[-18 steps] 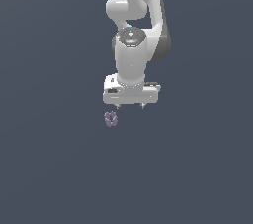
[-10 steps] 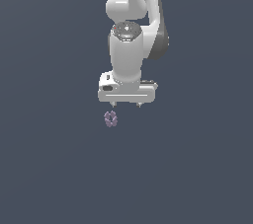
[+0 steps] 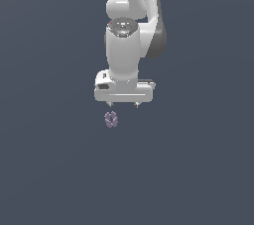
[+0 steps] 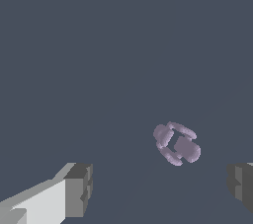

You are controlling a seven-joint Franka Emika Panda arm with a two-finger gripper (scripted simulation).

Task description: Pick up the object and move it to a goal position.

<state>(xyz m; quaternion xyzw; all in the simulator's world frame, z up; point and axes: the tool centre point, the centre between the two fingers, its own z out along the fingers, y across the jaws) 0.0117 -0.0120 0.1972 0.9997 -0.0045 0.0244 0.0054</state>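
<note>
- Your gripper (image 3: 123, 104) sits just above the centre of the exterior view, pointing down, its two short fingertips (image 3: 110, 103) showing below the white hand body with a clear gap between them: the jaws stand spread and hold nothing.
- The object (image 3: 111, 119), a tiny lilac knobbly lump, lies on the dark floor just below the gripper in that frame and towards the exterior view's left, roughly under the left-hand fingertip rather than under the midpoint.
- In the wrist view the object (image 4: 176, 143) lies free on the floor, touching neither finger, and appears beyond the line joining the two finger pads (image 4: 79, 190) rather than between them.
- Its long axis looks tilted, running diagonally across the wrist frame, though the lump is nearly as wide as it is long.
- You cannot tell the height above the floor for certain.
- Judging from this, your coming move calls for a small sideways shift to centre the lump between the pads before you descend and close.
</note>
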